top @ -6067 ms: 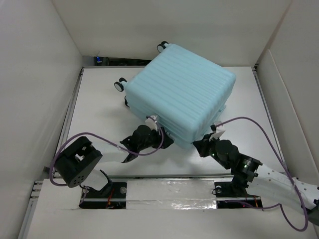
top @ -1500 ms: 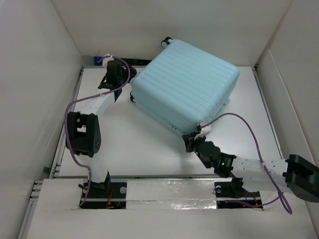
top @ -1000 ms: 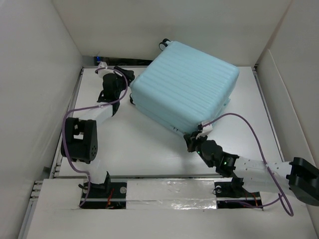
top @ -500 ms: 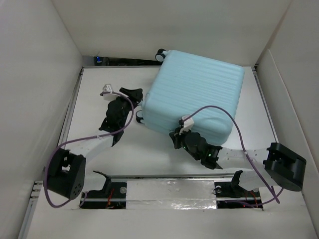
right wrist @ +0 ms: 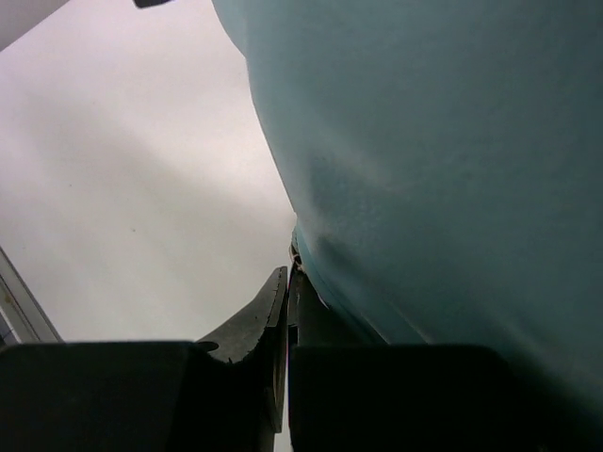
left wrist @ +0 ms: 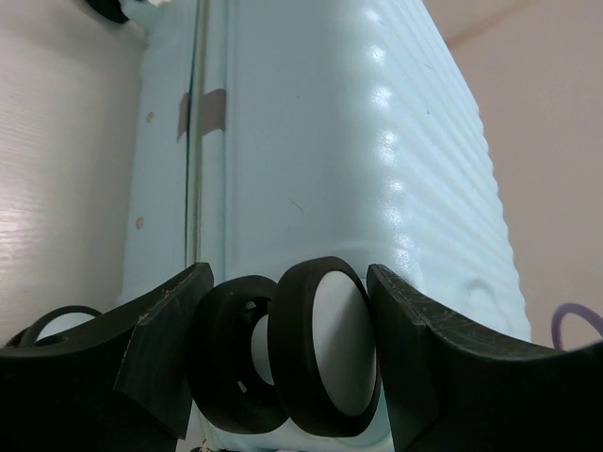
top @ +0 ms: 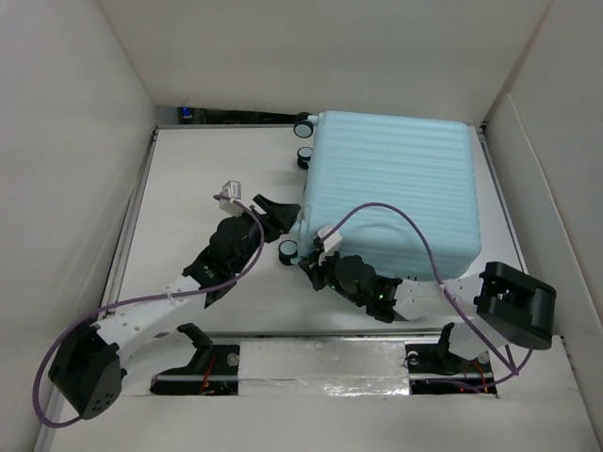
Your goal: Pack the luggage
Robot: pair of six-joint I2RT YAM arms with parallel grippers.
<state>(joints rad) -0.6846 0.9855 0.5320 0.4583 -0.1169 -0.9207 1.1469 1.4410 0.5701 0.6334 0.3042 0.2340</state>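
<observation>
The luggage (top: pixel 396 188) is a large pale aqua ribbed suitcase. It lies closed and flat at the back right of the table, with its wheels to the left. My left gripper (top: pixel 285 231) is at its near-left corner. In the left wrist view (left wrist: pixel 290 282) the fingers sit on both sides of a black-and-white wheel (left wrist: pixel 330 348) and touch it. My right gripper (top: pixel 313 268) is shut, its tip against the low near edge of the shell (right wrist: pixel 452 141). Its fingers (right wrist: pixel 275 301) are pressed together. What is between them, if anything, is hidden.
Two more wheels (top: pixel 303 122) stick out at the suitcase's back-left corner. White walls (top: pixel 75 141) box in the table on three sides. Purple cables (top: pixel 377 212) loop over the suitcase's near part. The right arm's elbow block (top: pixel 513 303) sits at the near right.
The suitcase has swung round and now lies square at the back right. My left gripper came from the back-left to the near-left wheel. My right gripper moved left along the near edge.
</observation>
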